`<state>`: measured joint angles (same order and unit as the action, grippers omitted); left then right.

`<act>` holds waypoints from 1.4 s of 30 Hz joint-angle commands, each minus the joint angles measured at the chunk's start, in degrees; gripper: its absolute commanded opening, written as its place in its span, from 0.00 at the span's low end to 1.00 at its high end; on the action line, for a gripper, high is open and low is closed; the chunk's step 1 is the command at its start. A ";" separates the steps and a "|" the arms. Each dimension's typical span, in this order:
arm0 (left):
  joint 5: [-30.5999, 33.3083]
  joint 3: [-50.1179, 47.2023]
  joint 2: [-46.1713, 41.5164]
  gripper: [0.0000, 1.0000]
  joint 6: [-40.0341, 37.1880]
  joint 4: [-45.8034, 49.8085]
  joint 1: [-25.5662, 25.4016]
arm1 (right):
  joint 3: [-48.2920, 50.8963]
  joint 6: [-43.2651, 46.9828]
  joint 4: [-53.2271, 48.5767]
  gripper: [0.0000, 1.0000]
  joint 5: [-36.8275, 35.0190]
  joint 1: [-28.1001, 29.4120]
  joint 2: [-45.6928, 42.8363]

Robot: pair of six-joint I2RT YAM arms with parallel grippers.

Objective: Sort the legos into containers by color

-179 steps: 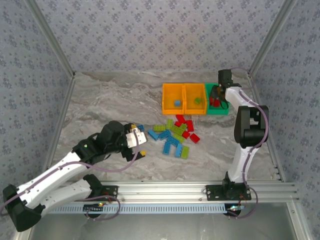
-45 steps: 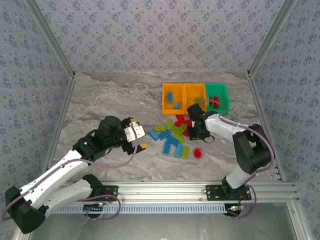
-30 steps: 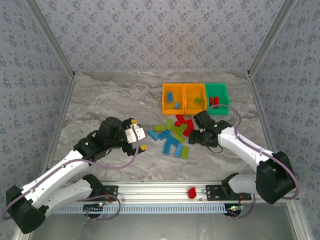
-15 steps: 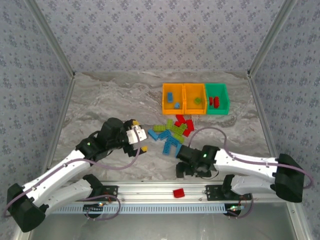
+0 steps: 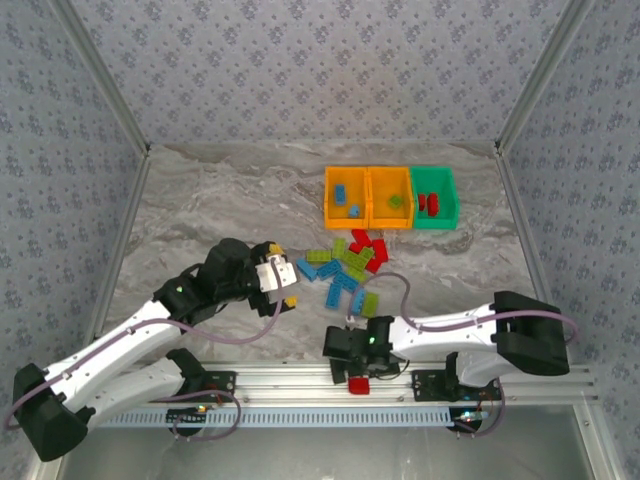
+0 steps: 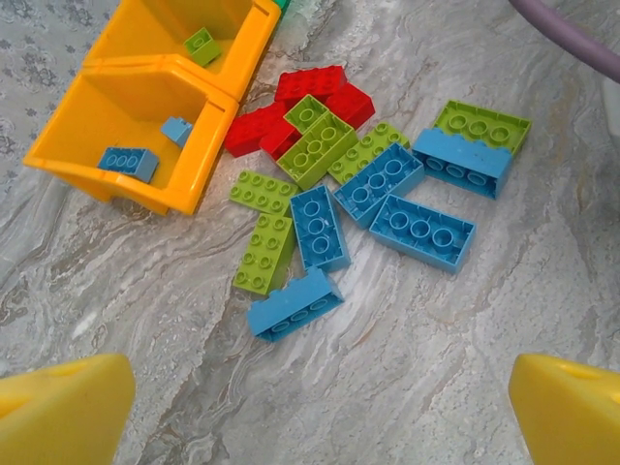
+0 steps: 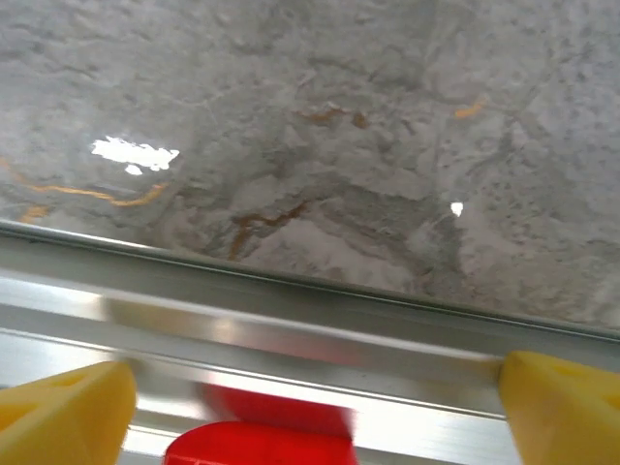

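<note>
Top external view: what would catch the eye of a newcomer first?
A red brick lies on the metal rail at the near edge, off the table, with the open right pincer close to it. Mid-table sits a mixed pile of bricks; behind it stand three bins.

Two orange bins, one green bin, about twenty legos.
</note>
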<state>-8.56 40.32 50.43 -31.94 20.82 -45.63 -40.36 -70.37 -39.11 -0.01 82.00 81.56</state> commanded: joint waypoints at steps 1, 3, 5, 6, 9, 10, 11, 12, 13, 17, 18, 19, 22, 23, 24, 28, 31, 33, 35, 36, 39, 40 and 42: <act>0.04 -0.04 0.10 0.99 -0.78 -0.14 -0.95 | -0.03 -6.12 0.25 0.86 3.61 2.92 2.05; 0.19 -0.06 0.09 0.99 -0.93 -0.09 -1.29 | -0.68 -6.93 -0.04 0.81 3.83 4.09 1.86; 0.09 0.01 0.10 0.99 -0.91 -0.17 -1.35 | -1.61 -7.70 -1.04 0.82 3.91 5.31 1.48; -0.06 0.03 0.02 0.99 -0.93 -0.18 -1.46 | -1.94 -8.05 -1.16 0.83 4.00 5.89 1.07; -0.11 0.20 -0.12 0.99 -0.87 -0.01 -1.48 | -2.09 -8.86 0.45 0.83 4.52 7.16 -0.14; -0.07 0.16 -0.18 0.99 -0.91 0.05 -1.46 | -1.72 -9.27 0.99 0.81 4.49 7.36 -0.27; -0.10 0.17 -0.26 0.99 -0.92 0.09 -1.52 | -1.06 -9.89 1.37 0.78 4.65 7.56 -0.23; -0.10 0.18 -0.41 0.99 -0.87 0.09 -1.56 | -0.24 -10.49 1.33 0.75 4.74 7.62 -0.24; -0.01 0.19 -0.41 0.99 -0.84 0.08 -1.57 | 0.35 -10.88 0.99 0.71 4.44 7.58 -0.11; 0.03 0.15 -0.25 0.99 -1.00 0.18 -1.74 | 0.98 -12.72 -2.77 0.61 1.75 7.49 -0.52; 0.00 0.13 -0.17 0.99 -1.00 0.18 -1.74 | 0.84 -12.86 -3.56 0.58 0.39 7.39 -0.84; 0.02 0.25 -0.08 0.99 -1.01 0.18 -1.67 | 0.90 -13.14 -3.87 0.55 -0.94 7.04 -1.41; 0.03 0.14 0.15 0.99 -0.97 0.32 -1.73 | 1.55 -12.68 -2.72 0.50 -2.82 5.44 -3.30; 0.11 0.20 0.19 0.99 -1.06 0.35 -1.72 | 1.15 -12.20 -3.26 0.49 -3.75 4.88 -4.07; 0.20 0.31 0.21 0.99 -1.06 0.36 -1.73 | -0.04 -11.52 -5.02 0.46 -5.11 4.20 -5.65; 0.34 0.29 0.19 0.99 -1.11 0.31 -1.72 | -5.64 -3.85 -14.33 0.44 -13.13 -3.53 -14.02; 0.05 0.22 0.24 0.99 -0.89 0.12 -1.73 | -7.96 8.81 -15.15 0.44 -15.84 -17.86 -19.57; 0.07 -0.02 0.44 0.99 -0.92 0.01 -1.68 | -9.50 18.27 -13.56 0.43 -17.01 -28.90 -21.87; -0.01 0.12 0.79 0.99 -0.84 0.07 -1.73 | -10.83 27.40 -9.93 0.44 -14.29 -42.79 -22.11; 0.03 0.28 0.89 0.99 -0.84 0.03 -1.75 | -11.42 31.19 -7.74 0.43 -12.41 -50.32 -21.33; -0.08 0.12 0.57 0.99 -0.74 -0.19 -1.70 | -13.64 39.57 1.26 0.43 -7.13 -68.96 -15.59; -0.02 0.18 0.39 0.99 -0.69 -0.27 -1.69 | -14.90 41.57 4.10 0.43 -4.86 -73.67 -12.32; 0.26 0.04 0.13 0.99 -0.78 -0.35 -1.73 | -18.97 43.52 8.14 0.43 -1.82 -79.37 -4.64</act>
<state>-8.14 40.32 51.31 -32.12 20.82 -47.00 -55.64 -37.26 -37.76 -7.14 8.10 70.81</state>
